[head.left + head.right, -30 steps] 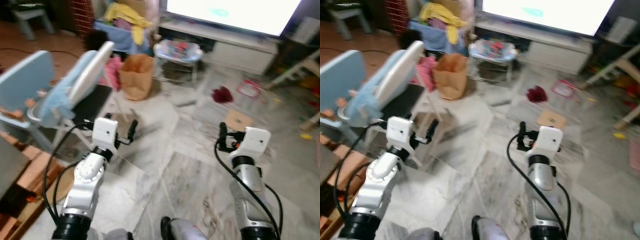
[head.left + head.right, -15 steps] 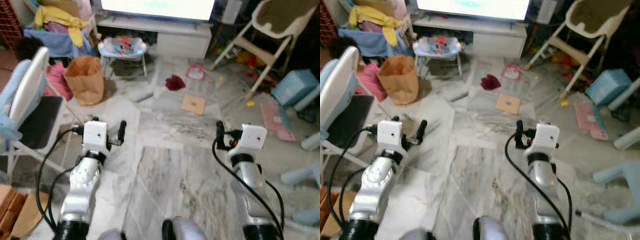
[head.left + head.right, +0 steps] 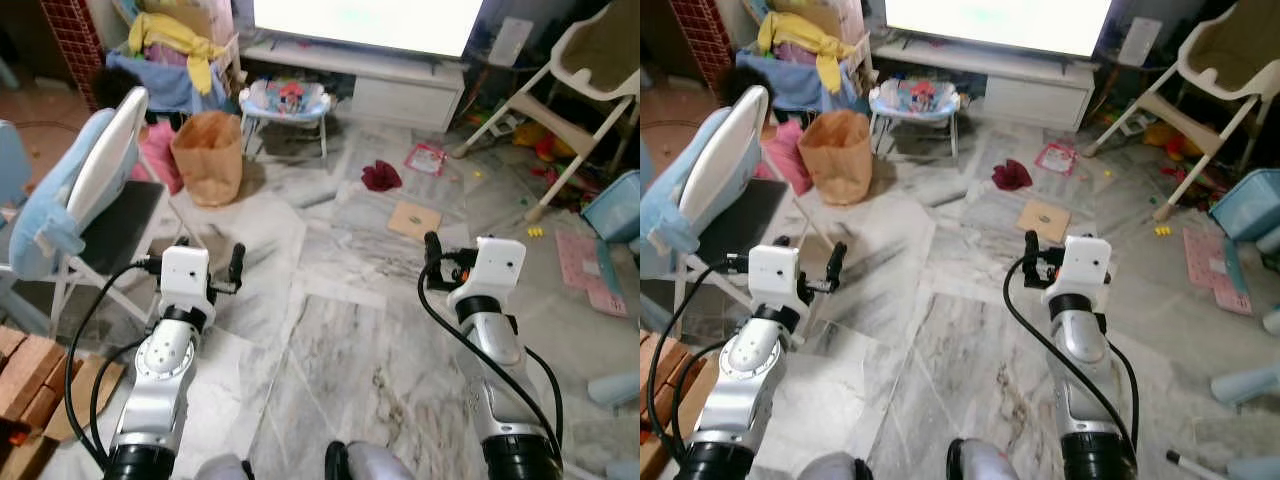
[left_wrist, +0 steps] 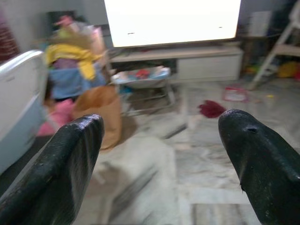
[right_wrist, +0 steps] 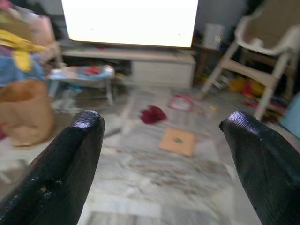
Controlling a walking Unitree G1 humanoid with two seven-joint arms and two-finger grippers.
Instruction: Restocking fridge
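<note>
Both arms are raised in front of me over a marble floor (image 3: pixel 350 340). My left gripper (image 3: pixel 212 262) is open, with nothing between its fingers (image 4: pixel 70 154); it looks toward a brown paper bag (image 4: pixel 103 112) and a lit TV screen (image 4: pixel 171 21). My right gripper (image 3: pixel 450 262) is also open and empty, its fingers (image 5: pixel 70 154) framing a red cloth (image 5: pixel 151 114) and a flat cardboard piece (image 5: pixel 178 140) on the floor.
A blue and white chair (image 3: pixel 90 190) stands close on my left, with bricks (image 3: pixel 25 370) beside it. Ahead are the paper bag (image 3: pixel 208 155), a baby bouncer (image 3: pixel 288 100) and a white TV stand (image 3: pixel 400 90). A white high chair (image 3: pixel 590 70) and a blue bin (image 3: pixel 615 205) stand at the right.
The whole picture has shifted as my head turned, so the chair, bag and TV sit differently in view. Both arms keep the same raised pose, open and empty.
</note>
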